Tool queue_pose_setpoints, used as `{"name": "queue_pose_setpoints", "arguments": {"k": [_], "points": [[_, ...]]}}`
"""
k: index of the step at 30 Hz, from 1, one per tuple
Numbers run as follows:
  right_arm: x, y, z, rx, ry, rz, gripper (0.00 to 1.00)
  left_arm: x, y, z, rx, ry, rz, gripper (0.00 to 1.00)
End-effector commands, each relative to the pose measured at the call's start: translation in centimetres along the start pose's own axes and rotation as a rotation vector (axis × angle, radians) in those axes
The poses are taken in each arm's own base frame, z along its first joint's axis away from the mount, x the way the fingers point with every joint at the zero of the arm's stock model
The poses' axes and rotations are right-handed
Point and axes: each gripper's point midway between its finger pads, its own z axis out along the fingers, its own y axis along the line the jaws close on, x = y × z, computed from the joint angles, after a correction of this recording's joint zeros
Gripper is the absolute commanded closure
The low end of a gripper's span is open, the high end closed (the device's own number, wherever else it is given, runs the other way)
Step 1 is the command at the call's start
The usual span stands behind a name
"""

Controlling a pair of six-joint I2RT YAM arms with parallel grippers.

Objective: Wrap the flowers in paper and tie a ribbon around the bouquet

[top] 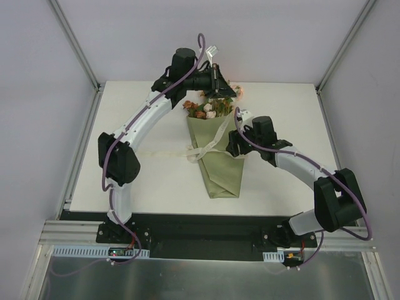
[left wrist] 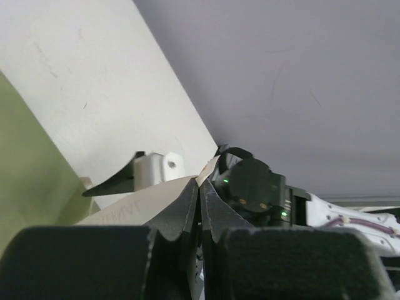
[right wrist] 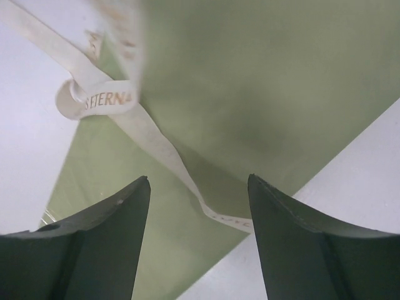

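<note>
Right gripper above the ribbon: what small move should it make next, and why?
Probably lower and close on the ribbon: the right gripper hangs open with that strand lying on the paper between its fingers, while the left gripper pinches another stretch.

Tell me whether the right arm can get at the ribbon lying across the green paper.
Probably yes. The right gripper hangs open just over the ribbon where it crosses the paper, with nothing between its fingers and the strip. It lies flat, so pinching it may be fiddly.
</note>
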Motion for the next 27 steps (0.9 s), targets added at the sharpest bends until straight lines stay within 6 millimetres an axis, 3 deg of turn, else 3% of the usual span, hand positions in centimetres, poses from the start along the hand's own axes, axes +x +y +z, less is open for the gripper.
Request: {"name": "queue_pose_setpoints", "arguments": {"k": [1, 6, 9, 17, 20, 21, 24, 26, 27], "points": [[2.2, -0.8, -0.1, 0.003, 0.104, -0.173, 0.34, -0.2, 3.2, 1.2, 0.003, 0.042, -0.060, 1.00], [2.9, -0.1, -0.1, -0.035, 0.135, -0.175, 0.36, 1.0, 5.7, 2.2, -0.021, 0.080, -0.101, 1.00], [4.5, 0.2, 0.0, -0.069, 0.224, -0.146, 0.37, 1.2, 6.8, 2.3, -0.041, 0.080, -0.114, 1.00], [3.9, 0.0, 0.9, -0.048, 0.265, -0.187, 0.44, 1.4, 7.4, 2.1, -0.047, 0.087, -0.119, 1.00], [3.9, 0.2, 1.3, -0.034, 0.271, -0.221, 0.57, 1.6, 8.1, 2.0, -0.059, 0.090, -0.130, 1.00], [3.7, 0.1, 1.4, -0.020, 0.262, -0.233, 0.69, 1.7, 8.5, 2.1, -0.064, 0.093, -0.134, 1.00], [3.4, 0.0, 1.3, 0.039, 0.223, -0.279, 0.88, 2.5, 10.2, 2.4, -0.089, 0.116, -0.150, 1.00], [3.1, 0.1, 0.8, 0.065, 0.194, -0.288, 0.91, 3.4, 11.4, 2.7, -0.108, 0.144, -0.132, 1.00], [2.0, 0.1, 0.1, 0.087, 0.137, -0.296, 0.94, 4.4, 12.7, 2.7, -0.146, 0.171, -0.151, 1.00]]}}
